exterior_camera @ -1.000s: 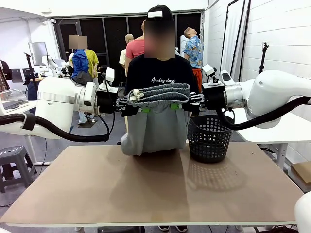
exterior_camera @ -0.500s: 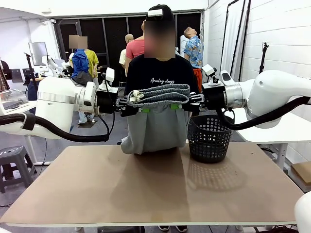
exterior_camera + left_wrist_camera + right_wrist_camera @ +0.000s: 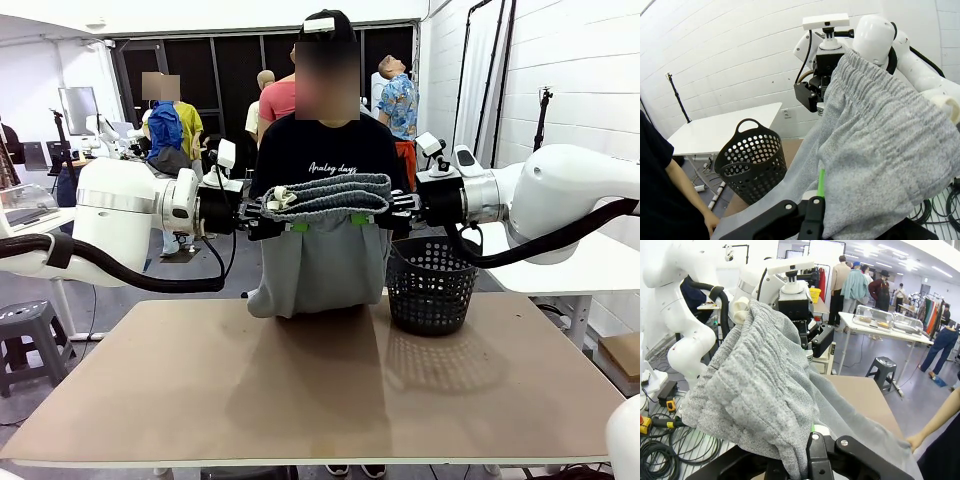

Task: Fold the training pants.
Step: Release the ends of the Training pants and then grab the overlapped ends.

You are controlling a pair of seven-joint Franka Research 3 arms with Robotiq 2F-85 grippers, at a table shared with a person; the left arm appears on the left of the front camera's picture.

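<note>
The light grey training pants (image 3: pixel 325 260) hang over the table's far edge, waistband bunched on top between both arms. My left gripper (image 3: pixel 278 216) is shut on the waistband's left end and my right gripper (image 3: pixel 385 210) is shut on its right end. In the left wrist view my left gripper (image 3: pixel 816 202) pinches the pants (image 3: pixel 880 150), with a green pad (image 3: pixel 821 181) showing against the cloth. The right wrist view has my right gripper (image 3: pixel 812 442) pinching the pants (image 3: pixel 765 385). A person's hand (image 3: pixel 915 441) touches the lower fabric; the other hand (image 3: pixel 707 221) is beside it.
A black mesh basket (image 3: pixel 430 285) stands on the far right of the brown table (image 3: pixel 300 390), close beside the hanging pants; it is also in the left wrist view (image 3: pixel 752 160). The person (image 3: pixel 325 150) stands right behind the pants. The near half of the table is bare.
</note>
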